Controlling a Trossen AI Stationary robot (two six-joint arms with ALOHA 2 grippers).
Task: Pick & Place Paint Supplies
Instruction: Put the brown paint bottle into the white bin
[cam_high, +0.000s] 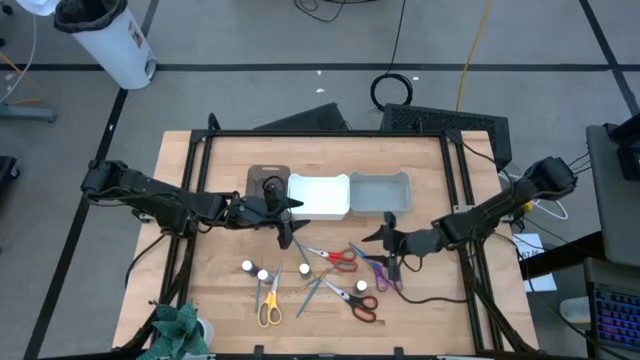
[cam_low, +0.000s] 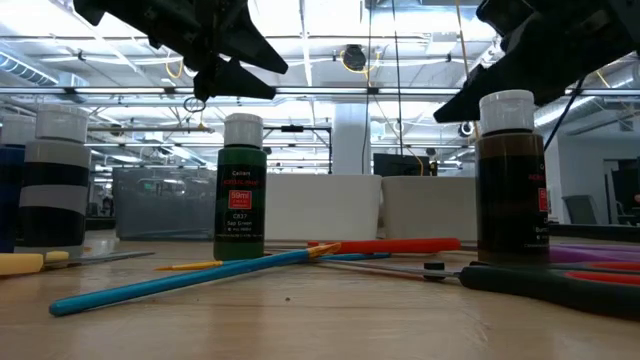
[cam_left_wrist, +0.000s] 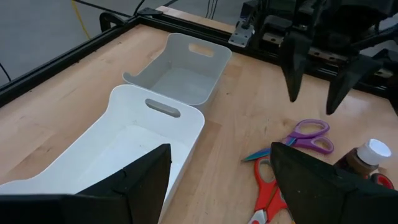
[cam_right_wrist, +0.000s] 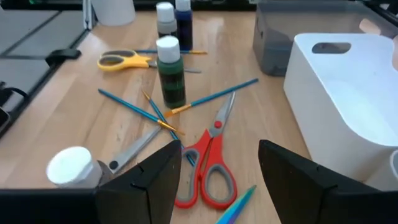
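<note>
Several scissors lie flat on the wooden table: red (cam_high: 338, 257), purple (cam_high: 382, 273), yellow (cam_high: 268, 306) and a dark-handled pair (cam_high: 362, 302). Little white-capped bottles (cam_high: 263, 273) stand upright among them; the green one (cam_right_wrist: 170, 73) stands beside thin teal brushes (cam_right_wrist: 208, 98) that lie crossed on the table. My left gripper (cam_high: 288, 220) hovers open at the white bin's near left corner, and its fingers (cam_left_wrist: 140, 180) frame the bin. My right gripper (cam_high: 386, 250) hovers open above the purple scissors, looking onto the red scissors (cam_right_wrist: 207, 168).
Three bins stand in a row at the table's far side: brown (cam_high: 262, 176), white (cam_high: 320, 200), grey (cam_high: 382, 193). A black frame (cam_high: 330, 133) borders the table. Something green (cam_high: 178, 328) sits at the near left corner.
</note>
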